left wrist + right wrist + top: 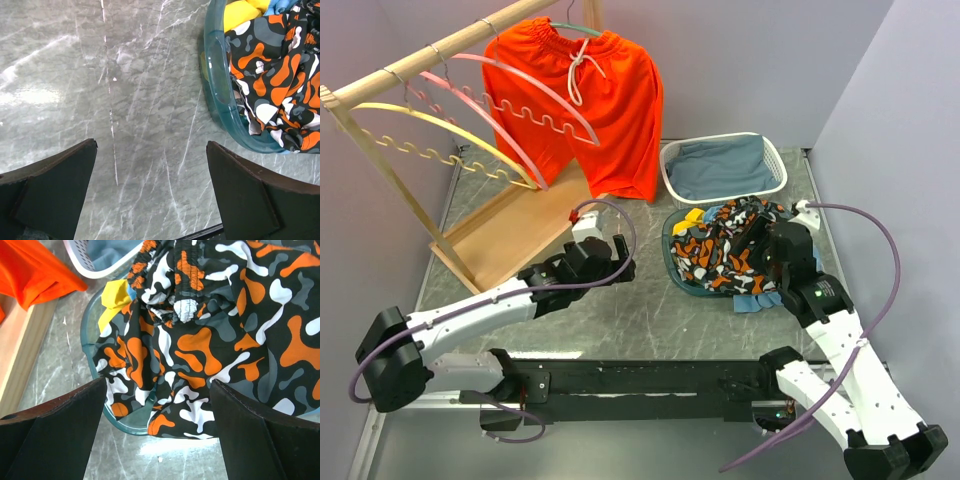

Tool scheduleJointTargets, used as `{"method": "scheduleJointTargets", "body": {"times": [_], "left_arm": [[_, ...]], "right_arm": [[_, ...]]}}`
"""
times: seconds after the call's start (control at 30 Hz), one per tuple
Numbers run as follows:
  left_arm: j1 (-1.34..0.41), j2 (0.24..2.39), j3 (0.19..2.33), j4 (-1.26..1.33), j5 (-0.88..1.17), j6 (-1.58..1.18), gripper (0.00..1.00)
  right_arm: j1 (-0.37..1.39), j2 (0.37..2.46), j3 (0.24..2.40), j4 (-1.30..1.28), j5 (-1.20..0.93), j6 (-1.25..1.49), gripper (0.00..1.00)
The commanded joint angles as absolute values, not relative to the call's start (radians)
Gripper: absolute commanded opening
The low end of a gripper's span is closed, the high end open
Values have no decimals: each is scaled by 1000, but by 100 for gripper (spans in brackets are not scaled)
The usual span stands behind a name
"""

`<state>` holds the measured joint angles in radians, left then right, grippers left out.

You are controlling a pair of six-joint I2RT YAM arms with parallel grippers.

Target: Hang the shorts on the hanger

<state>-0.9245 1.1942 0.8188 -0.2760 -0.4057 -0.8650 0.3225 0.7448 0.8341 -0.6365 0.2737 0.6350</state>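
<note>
On the far left a wooden rack (430, 60) carries a yellow hanger (450, 125) and the pink hanger (560, 101), which hangs bare. I take it to be waiting there for the garment. Beside it a pair of plain orange shorts (610, 100) fills the next spot, so the free room on the rail is narrow.

Lower down, the left fingers (622, 260) are spread apart over bare desk (620, 320), holding nothing. They sit just beside the rim of a blue-green tub (215, 75), probably ready to help once the cloth comes out.

The patterned shorts (715, 250) lie crumpled in that tub, spilling over its near rim. A yellow cloth (115, 295) is tucked under them. Behind the tub is a white basket (730, 193) with a blue cloth (725, 165) in it.

The right fingers (760, 240) are also apart and empty, poised over the shorts with the bunched waistband ahead. Whether they touch the fabric cannot be told. The step in hand looks like the first pickup. The tub wall and the other cloths underneath could snag or come along with the lift.
</note>
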Motion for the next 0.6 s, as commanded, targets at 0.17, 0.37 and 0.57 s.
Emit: {"method": "scheduleJointTargets", "body": {"times": [0.17,0.37,0.57], "left_arm": [[-928,1097,805,-314,-423,-856,96],[-928,1124,827,-354,-413,-847,97],[-928,1117,827,-351,-403,-839,96]], "right_arm": [[318,755,822,-592,314,640,91],[318,788,818,-563,321,646,91],[316,882,842,-520,351,647,89]]}}
